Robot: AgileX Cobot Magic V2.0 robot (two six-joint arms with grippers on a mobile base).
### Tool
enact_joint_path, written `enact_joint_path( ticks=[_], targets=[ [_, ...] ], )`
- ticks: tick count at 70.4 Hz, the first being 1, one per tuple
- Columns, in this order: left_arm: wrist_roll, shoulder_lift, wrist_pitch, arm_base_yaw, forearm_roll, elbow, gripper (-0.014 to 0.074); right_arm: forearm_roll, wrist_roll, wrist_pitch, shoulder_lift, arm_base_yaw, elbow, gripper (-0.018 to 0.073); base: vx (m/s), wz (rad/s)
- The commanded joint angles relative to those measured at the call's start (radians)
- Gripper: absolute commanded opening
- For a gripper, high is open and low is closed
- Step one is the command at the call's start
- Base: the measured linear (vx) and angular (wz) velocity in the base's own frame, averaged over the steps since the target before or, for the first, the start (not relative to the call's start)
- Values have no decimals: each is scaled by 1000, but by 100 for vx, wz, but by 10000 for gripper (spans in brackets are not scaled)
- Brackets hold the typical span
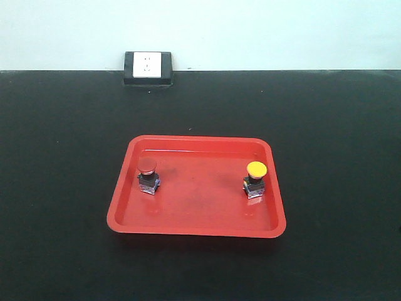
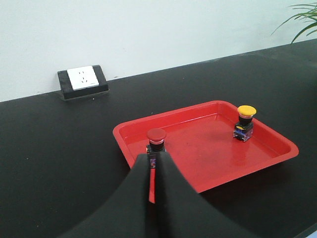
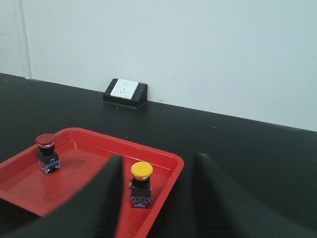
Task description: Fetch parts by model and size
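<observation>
Hovering left end effector (image 2: 153, 171) nearly together, right end effector (image 3: 157, 171) spread wide, both empty-handed

Two switches (image 1: 148, 175) apart in tray (image 1: 194, 227)

Two push-button switches, upright in red tray (image 1: 125, 207).
Red-capped switch (image 1: 147, 175) left; yellow-capped switch (image 1: 255, 179) right, well apart.
</observation>
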Motion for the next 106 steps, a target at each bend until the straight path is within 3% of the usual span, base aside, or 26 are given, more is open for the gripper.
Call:
enact_joint_path(
  ticks=[1,63,75,86,106],
  targets=[
    [0,13,-81,-3,-3,-23,-8,-13,-9,-89,9,-4,-25,-6,0,0],
    [0,11,-71,3,-5,1,-8,-6,-6,-87,9,-4,-25,-10,0,0],
    [0,11,-119,107,27,76,-8,-6,-6,-87,9,-4,-25,-10,0,0],
    [0,7,-260,218,55,185,-8,-6,-6,-86,9,-4,-25,-10,0,0],
    [0,-147,-401,394,47,350,-8,-6,-6,-85,9,-4,-25,-10,0,0]
  ],
)
